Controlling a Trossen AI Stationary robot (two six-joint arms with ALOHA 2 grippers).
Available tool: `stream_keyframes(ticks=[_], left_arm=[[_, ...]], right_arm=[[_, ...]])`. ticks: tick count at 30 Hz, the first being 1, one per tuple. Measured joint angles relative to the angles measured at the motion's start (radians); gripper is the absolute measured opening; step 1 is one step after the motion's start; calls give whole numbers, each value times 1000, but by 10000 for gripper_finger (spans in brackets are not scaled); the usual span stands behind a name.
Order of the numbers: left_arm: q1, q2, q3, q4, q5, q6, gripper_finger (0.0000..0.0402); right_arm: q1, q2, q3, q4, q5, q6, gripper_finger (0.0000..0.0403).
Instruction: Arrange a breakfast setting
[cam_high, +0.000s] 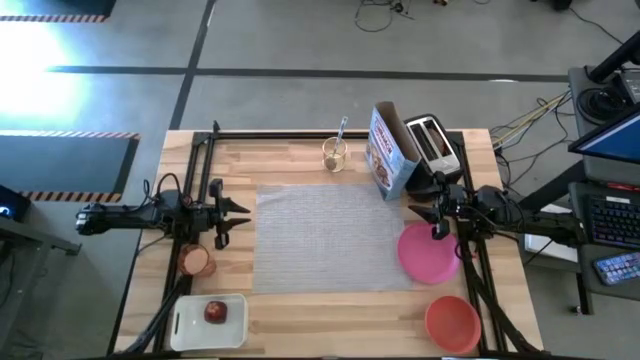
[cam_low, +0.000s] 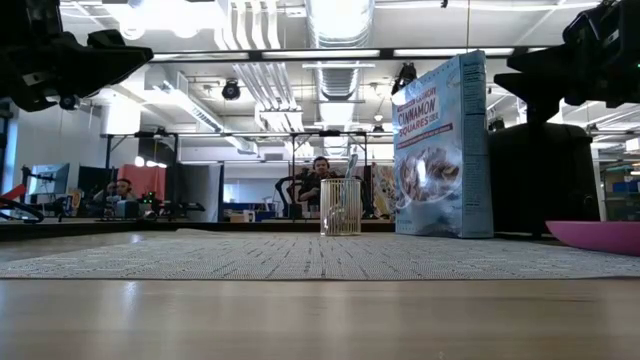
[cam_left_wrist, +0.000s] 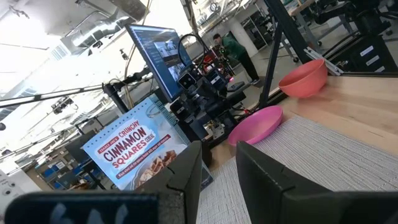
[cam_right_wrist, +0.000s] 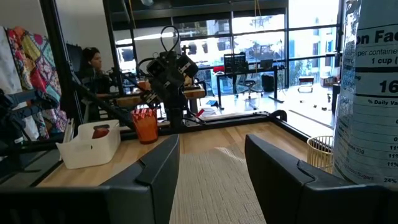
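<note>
Grippers first. Left gripper (cam_high: 228, 212): centre-left of the high view, raised beside the left edge of the mat; its wrist view shows the two fingers parted by a narrow gap with nothing between them. Right gripper (cam_high: 432, 207): centre-right of the high view, above the upper rim of the pink plate, fingers parted wider, likewise empty.

Grey woven mat (cam_high: 330, 238): middle of the high view, laid flat, bare of any item.

Round pink plate (cam_high: 428, 252): right of centre, overlapping the mat's right edge, just below the right gripper.

Orange-red bowl (cam_high: 452, 322): lower right, on bare wood, apart from the plate.

Small orange cup (cam_high: 195, 261): lower left of centre, just below the left gripper, off the mat.

Red apple (cam_high: 215, 311): lower left, inside a white tray (cam_high: 185, 330).

Metal spoon (cam_high: 341, 131): top centre, standing in a wire-mesh holder (cam_high: 334, 155).

Cereal box (cam_high: 386, 150) and toaster (cam_high: 432, 140): upper right of centre. Toast slice: possibly in the toaster slots, not clear from above.

Step in hand, by judgement: setting scarcely begun; both arms poised, nothing carried. Next move likely calls for the right gripper to descend on the plate rim, pinch it and draw the plate onto the mat's middle; the shallow rim will need a low, angled approach.
</note>
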Motion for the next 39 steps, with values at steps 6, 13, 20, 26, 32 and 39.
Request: stream_keyframes(ticks=[6, 13, 20, 26, 32, 39], left_arm=[[0, 0, 0, 0, 0, 0, 84], [0, 0, 0, 0, 0, 0, 84], [0, 0, 0, 0, 0, 0, 84], [0, 0, 0, 0, 0, 0, 84], [0, 0, 0, 0, 0, 0, 84], [0, 0, 0, 75, 2, -28, 84]], right_arm=[[0, 0, 0, 0, 0, -1, 171], [0, 0, 0, 0, 0, 0, 171], [0, 0, 0, 0, 0, -1, 171], [0, 0, 0, 0, 0, 0, 171], [0, 0, 0, 0, 0, -1, 171], [0, 0, 0, 0, 0, 0, 171]])
